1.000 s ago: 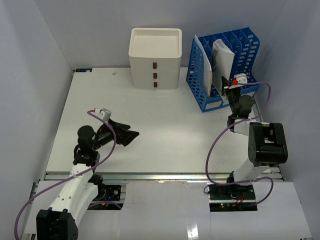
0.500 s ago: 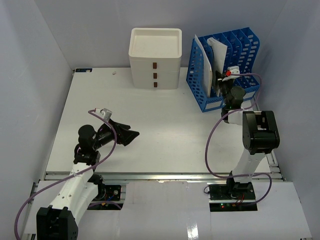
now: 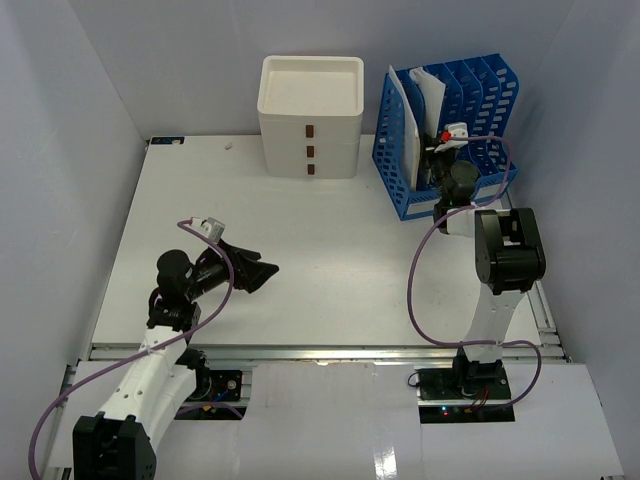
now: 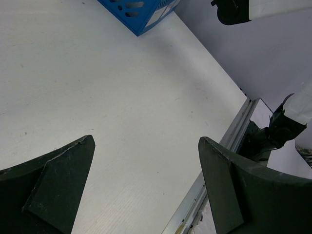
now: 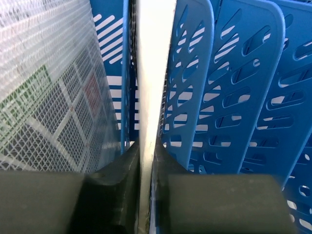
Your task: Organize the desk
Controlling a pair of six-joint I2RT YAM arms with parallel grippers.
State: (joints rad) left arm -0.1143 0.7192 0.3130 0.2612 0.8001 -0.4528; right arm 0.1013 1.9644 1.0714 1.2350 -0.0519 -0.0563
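The desk [image 3: 330, 230] is a wide white tabletop with a metal rail [image 3: 320, 352] along its front. My left gripper [image 3: 258, 268] is open and empty, well above the left part of the desk; the left wrist view shows its gap [image 4: 146, 141] with only bare desk [image 4: 122, 87] between the fingers. My right gripper [image 3: 440, 150] reaches into the blue slotted file rack [image 3: 470, 130] at the back right. In the right wrist view it [image 5: 146, 146] is shut on a thin white flat item [image 5: 153, 73] standing on edge in a slot of the rack [image 5: 234, 97].
A cream three-drawer box [image 3: 311, 115] stands at the back centre. A mesh-patterned clear pouch [image 5: 48, 97] stands in the rack's slot to the left of the held item. The rack's corner [image 4: 141, 12] and the front rail [image 4: 234, 136] show in the left wrist view.
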